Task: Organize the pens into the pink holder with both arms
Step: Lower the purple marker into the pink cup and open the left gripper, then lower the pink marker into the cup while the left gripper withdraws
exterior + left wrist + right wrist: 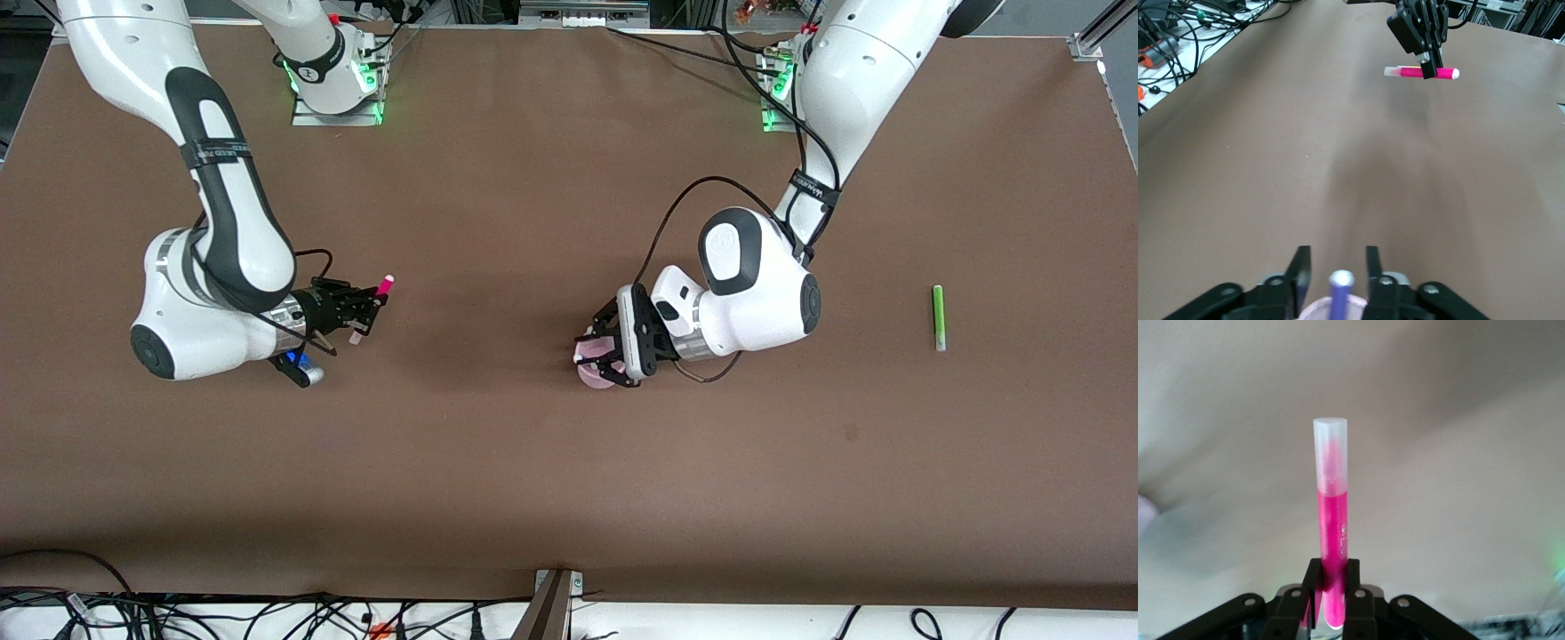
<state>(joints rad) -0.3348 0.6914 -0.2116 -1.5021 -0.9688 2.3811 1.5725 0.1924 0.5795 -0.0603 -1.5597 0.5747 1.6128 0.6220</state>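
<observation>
My right gripper is shut on the magenta-pink pen and holds it above the table toward the right arm's end; its pale end shows in the right wrist view. My left gripper is over mid-table, its fingers opening above the pink holder. A dark blue-purple pen stands in the holder between the fingers. The green pen lies on the table toward the left arm's end. The yellow pen is out of view.
The brown table is bare between the two grippers. Cables and a bracket lie along its edge nearest the front camera. The right gripper with the magenta pen shows in the left wrist view.
</observation>
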